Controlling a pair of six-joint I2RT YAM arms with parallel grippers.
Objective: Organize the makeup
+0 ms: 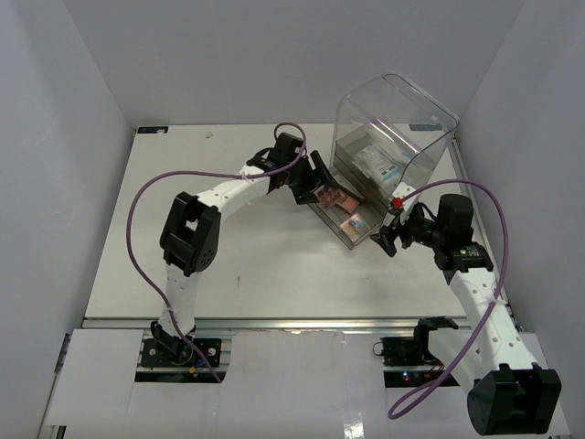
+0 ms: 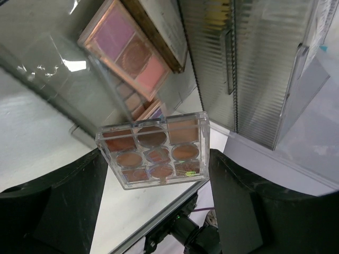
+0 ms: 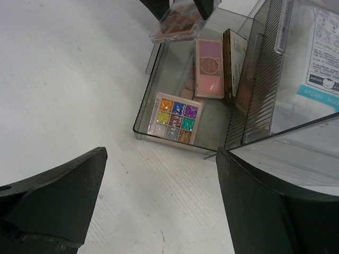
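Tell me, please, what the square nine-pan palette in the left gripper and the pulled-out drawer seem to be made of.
Square brown-toned nine-pan palette: probably clear hard plastic, glossy; its edges are see-through. Smoky pulled-out drawer: likely tinted acrylic or similar plastic, smooth; the table shows through its walls.

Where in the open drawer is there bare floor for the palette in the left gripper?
Bare floor lies between the drawer wall and the pink palette, behind the glitter palette; a narrower strip runs between the glitter palette and the box. The dark compact crowds the pink palette's other side.
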